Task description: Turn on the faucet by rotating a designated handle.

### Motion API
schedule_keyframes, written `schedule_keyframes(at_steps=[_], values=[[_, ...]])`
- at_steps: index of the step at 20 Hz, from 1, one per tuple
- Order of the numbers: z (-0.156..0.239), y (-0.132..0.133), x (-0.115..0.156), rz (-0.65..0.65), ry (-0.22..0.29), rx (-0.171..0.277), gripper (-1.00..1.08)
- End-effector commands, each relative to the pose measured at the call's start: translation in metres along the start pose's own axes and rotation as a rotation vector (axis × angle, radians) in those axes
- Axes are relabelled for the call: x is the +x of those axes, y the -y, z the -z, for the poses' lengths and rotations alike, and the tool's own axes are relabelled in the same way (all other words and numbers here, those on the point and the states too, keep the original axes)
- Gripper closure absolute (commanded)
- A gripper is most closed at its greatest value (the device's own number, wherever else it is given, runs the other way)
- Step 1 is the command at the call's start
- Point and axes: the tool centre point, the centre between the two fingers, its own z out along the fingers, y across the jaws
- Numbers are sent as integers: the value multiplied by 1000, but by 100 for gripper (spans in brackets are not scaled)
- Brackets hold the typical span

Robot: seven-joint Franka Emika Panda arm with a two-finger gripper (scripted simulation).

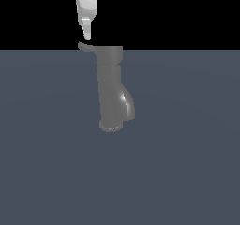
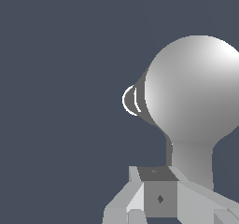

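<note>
Gripper (image 1: 86,35) fingers are seen hanging just above the handle (image 1: 86,46) tip, seemingly drawn together and empty; contact cannot be confirmed. Upright on the bench (image 1: 187,172), the faucet (image 1: 112,90) carries that lever towards the exterior view's left. A sideways push near the tip is advised.

- The faucet (image 2: 193,87) is seen from straight above: its wider cap shows as a big, pale grey rounded disc.
- The handle (image 2: 191,164) runs out from the cap as a narrow grey lever toward the gripper (image 2: 161,197).
- Beside the cap, a thin bright curved rim of the spout (image 2: 130,100) peeks out.
- The gripper's pale, blocky fingers (image 2: 123,204) sit at the handle's end; their spacing cannot be told.
- The table (image 2: 60,78) is plain slate blue.
</note>
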Motion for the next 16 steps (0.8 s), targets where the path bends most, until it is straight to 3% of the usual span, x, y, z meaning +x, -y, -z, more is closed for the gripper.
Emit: schedule_keyframes(at_steps=[1,16], values=[[-8,7,-2,-37,-6,1,108],[-25,20,-6,-103,-17,2,108]])
